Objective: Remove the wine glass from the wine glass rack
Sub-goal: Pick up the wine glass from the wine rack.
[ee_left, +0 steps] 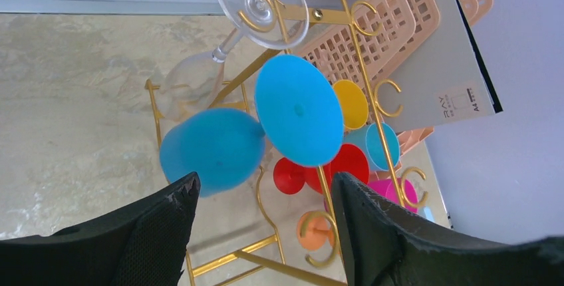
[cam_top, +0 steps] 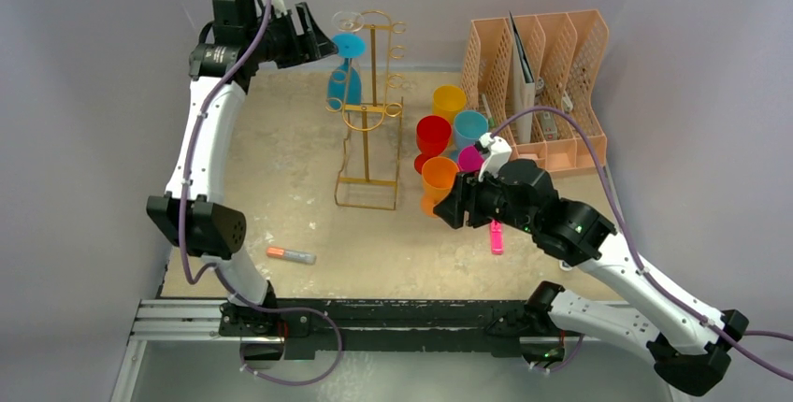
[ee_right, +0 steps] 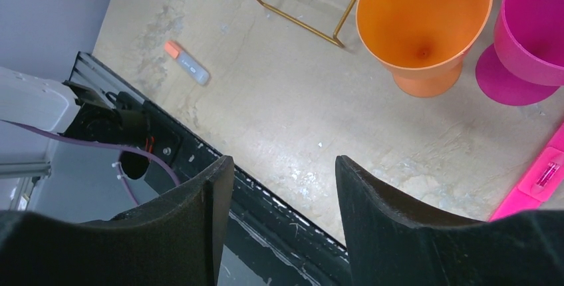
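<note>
The gold wire wine glass rack (cam_top: 367,117) stands mid-table. A blue wine glass (cam_top: 343,79) hangs upside down from its upper left hooks, foot on top, with a clear wine glass (cam_top: 348,21) hanging above and behind it. In the left wrist view the blue glass (ee_left: 213,149) and its round foot (ee_left: 299,110) sit just ahead of my open left gripper (ee_left: 263,183); the clear glass (ee_left: 261,3) is higher. My left gripper (cam_top: 318,43) is raised beside the blue glass's foot, not touching. My right gripper (cam_top: 449,208) is open and empty, raised well over the table (ee_right: 282,163).
Coloured cups stand right of the rack: yellow (cam_top: 449,101), red (cam_top: 433,134), teal (cam_top: 469,126), magenta (cam_top: 470,159), orange (cam_top: 438,179). A peach perforated organiser (cam_top: 552,56) is at the back right. A marker (cam_top: 290,254) and a pink item (cam_top: 496,236) lie near the front.
</note>
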Controlling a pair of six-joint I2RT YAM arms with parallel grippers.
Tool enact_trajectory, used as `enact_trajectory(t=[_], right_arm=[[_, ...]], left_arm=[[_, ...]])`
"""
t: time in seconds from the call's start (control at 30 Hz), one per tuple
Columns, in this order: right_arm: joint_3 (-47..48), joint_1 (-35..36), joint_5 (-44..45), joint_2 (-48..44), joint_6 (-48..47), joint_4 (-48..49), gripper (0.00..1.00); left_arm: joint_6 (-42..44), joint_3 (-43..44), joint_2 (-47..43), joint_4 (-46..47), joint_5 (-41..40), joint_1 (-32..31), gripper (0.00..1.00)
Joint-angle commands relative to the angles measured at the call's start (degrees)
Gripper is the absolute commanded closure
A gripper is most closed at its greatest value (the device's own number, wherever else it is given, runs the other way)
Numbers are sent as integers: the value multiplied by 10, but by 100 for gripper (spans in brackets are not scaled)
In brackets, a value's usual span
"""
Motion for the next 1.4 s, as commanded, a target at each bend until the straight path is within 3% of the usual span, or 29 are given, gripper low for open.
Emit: enact_trajectory(t=[0.0, 0.5, 0.57, 0.73, 1.03, 1.37], right_arm=[[8, -1, -8, -14, 10, -16, 39], [26, -1, -28, 16, 14, -2, 39], [29, -1, -30, 20, 16, -1, 39], [52, -1, -28, 30, 1, -19, 39], [46, -1, -16, 9, -14, -23, 39], [23, -1, 46, -26, 20, -39, 40]], left_arm=[[-28, 41, 32, 35, 36, 4, 30], [-79, 76, 97, 97, 62, 4, 47], [-80, 76, 100, 97, 62, 4, 56], [-89, 49, 97, 107, 62, 4, 66], [-125, 4, 74, 145, 87, 9, 100], [-190, -15, 60, 175, 115, 26, 100]])
